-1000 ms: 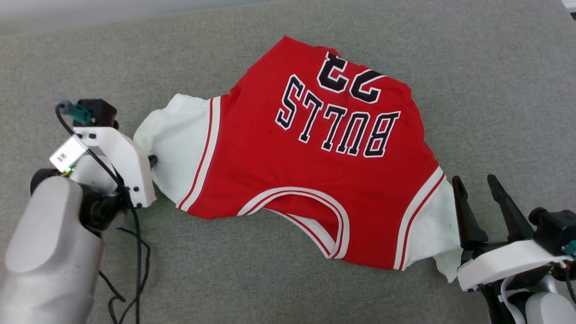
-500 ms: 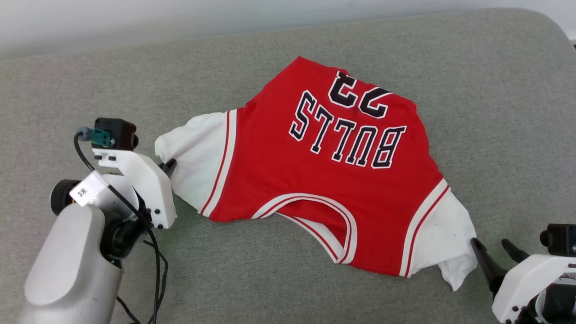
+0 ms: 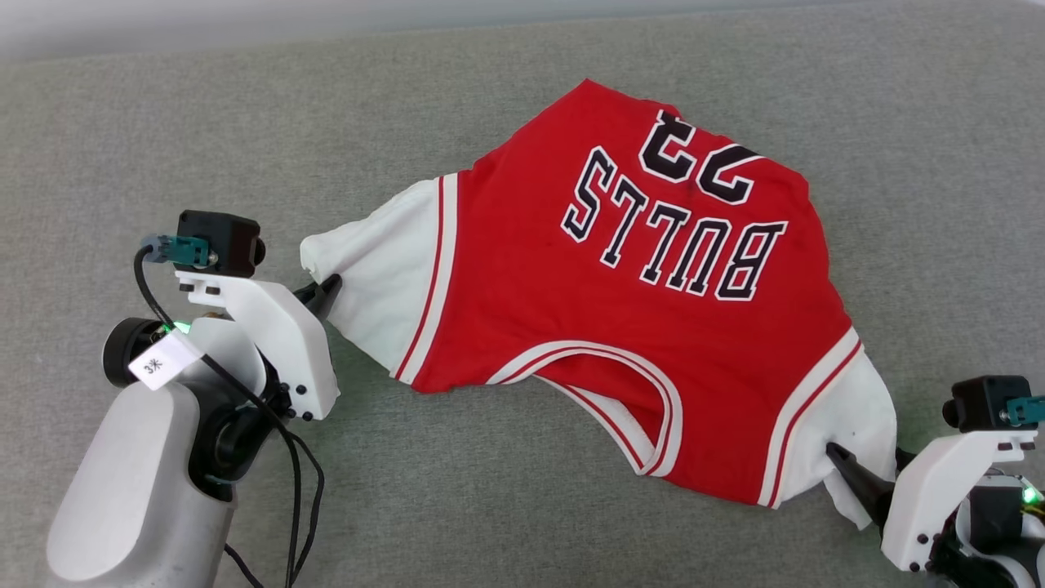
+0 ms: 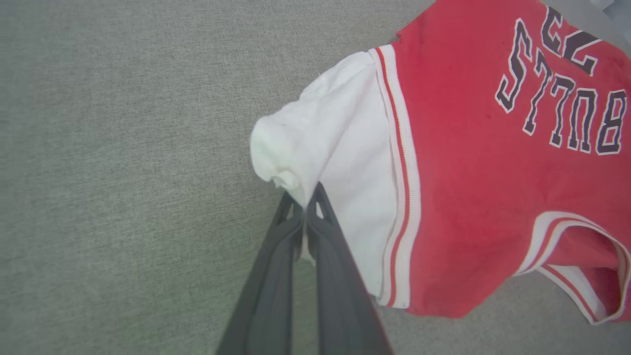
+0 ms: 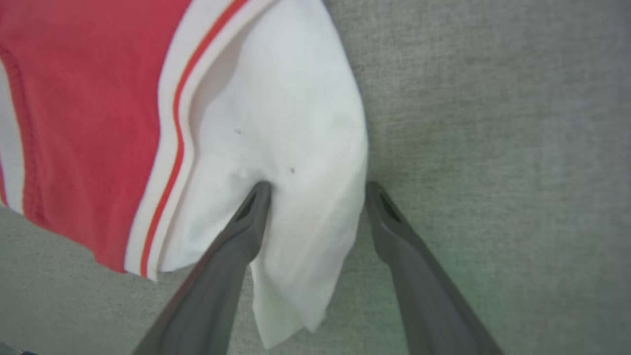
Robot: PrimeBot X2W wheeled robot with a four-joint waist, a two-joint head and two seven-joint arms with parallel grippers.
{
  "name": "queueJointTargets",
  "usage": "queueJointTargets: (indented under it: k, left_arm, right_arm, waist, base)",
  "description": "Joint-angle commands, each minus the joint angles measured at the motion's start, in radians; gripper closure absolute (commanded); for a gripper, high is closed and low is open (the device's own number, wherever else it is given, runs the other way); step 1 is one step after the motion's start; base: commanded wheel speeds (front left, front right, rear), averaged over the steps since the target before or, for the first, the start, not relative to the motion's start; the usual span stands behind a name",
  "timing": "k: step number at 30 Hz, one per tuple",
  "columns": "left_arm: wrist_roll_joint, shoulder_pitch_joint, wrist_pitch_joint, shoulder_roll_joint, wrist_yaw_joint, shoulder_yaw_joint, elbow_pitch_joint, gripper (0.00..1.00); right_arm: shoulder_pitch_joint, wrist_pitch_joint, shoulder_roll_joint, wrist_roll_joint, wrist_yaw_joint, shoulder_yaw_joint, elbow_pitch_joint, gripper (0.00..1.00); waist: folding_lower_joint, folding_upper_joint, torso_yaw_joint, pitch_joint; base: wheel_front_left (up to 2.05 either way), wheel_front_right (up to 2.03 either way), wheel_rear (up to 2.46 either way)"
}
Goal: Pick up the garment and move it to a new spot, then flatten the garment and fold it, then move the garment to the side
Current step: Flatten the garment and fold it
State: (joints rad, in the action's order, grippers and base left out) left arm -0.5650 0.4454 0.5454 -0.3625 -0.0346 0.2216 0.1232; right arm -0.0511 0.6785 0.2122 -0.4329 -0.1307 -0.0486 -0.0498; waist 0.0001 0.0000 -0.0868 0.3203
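The left pincer (image 4: 305,199) is clenching the garment's (image 3: 637,327) left sleeve (image 3: 375,261); the right pincer (image 5: 319,190) is standing released astride the right sleeve's (image 5: 276,123) edge, the garment stretching left-right between them.

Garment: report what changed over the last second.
The left claw shut on the garment's white sleeve. The right claw moved in to straddle the other sleeve, jaws open. Unchanged: the garment lies spread, print up, on the grey fabric surface.
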Motion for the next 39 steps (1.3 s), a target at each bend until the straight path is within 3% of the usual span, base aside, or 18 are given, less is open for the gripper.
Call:
queueJointTargets:
  k: [1,2,3,4,5,11,20,26,32,39]
  left_arm:
    - [-0.002,-0.008,-0.005,0.001,0.003,-0.001,-0.006,1.0]
    - [-0.002,-0.01,-0.008,0.002,0.003,-0.001,-0.006,1.0]
    - [-0.003,-0.011,-0.011,0.003,0.004,0.0,-0.006,1.0]
    - [-0.004,-0.012,-0.012,0.004,0.003,0.001,-0.005,1.0]
    - [-0.005,-0.014,-0.015,0.005,0.003,0.002,-0.002,1.0]
    - [0.0,-0.034,-0.049,0.002,0.002,0.0,0.002,1.0]
    - [0.022,-0.053,-0.116,-0.019,0.038,-0.038,-0.105,1.0]
    - [0.041,-0.003,-0.18,-0.032,0.066,-0.088,-0.187,1.0]
    - [0.053,0.134,-0.261,-0.027,0.059,-0.117,-0.179,1.0]
    - [0.092,0.363,-0.362,-0.029,0.026,-0.11,-0.01,1.0]
  right_arm:
    - [0.001,0.021,-0.014,-0.006,0.0,0.035,-0.043,0.05]
    - [0.0,0.026,-0.018,-0.016,0.0,0.043,-0.06,0.51]
    - [0.0,0.041,-0.023,-0.024,-0.002,0.051,-0.08,0.69]
    - [0.001,0.048,-0.021,-0.027,-0.002,0.057,-0.094,0.97]
    - [0.005,0.053,-0.021,-0.036,-0.002,0.061,-0.105,1.0]
    - [-0.015,0.011,0.028,-0.019,0.001,0.02,-0.068,1.0]
    - [-0.043,-0.039,0.101,0.054,0.001,-0.059,0.167,1.0]
    - [-0.134,-0.076,0.133,0.093,0.001,-0.089,0.246,1.0]
    - [-0.307,-0.111,0.144,0.109,0.001,-0.076,0.225,1.0]
    - [-0.563,-0.184,0.158,0.127,0.001,-0.033,0.098,1.0]
  waist:
    - [-0.0001,0.0,0.009,0.005]
    - [-0.0001,0.0,0.011,0.005]
    - [-0.0001,0.0,0.013,0.004]
    - [-0.0001,0.0,0.015,0.001]
    - [-0.0001,0.0,0.017,-0.004]
    - [-0.0001,0.0,0.022,-0.056]
    - [-0.0001,0.0,0.038,-0.159]
    - [-0.0001,0.0,0.06,-0.19]
    - [-0.0001,0.0,0.081,-0.166]
    - [-0.0001,0.0,0.088,-0.105]
  base:
    - [0.0,0.0,0.0]
    - [0.0,0.0,0.0]
    - [0.0,0.0,0.0]
    - [0.0,0.0,0.0]
    - [0.0,0.0,0.0]
    - [0.0,0.0,0.0]
    - [0.0,0.0,0.0]
    - [0.0,0.0,0.0]
    - [0.0,0.0,0.0]
    - [0.0,0.0,0.0]
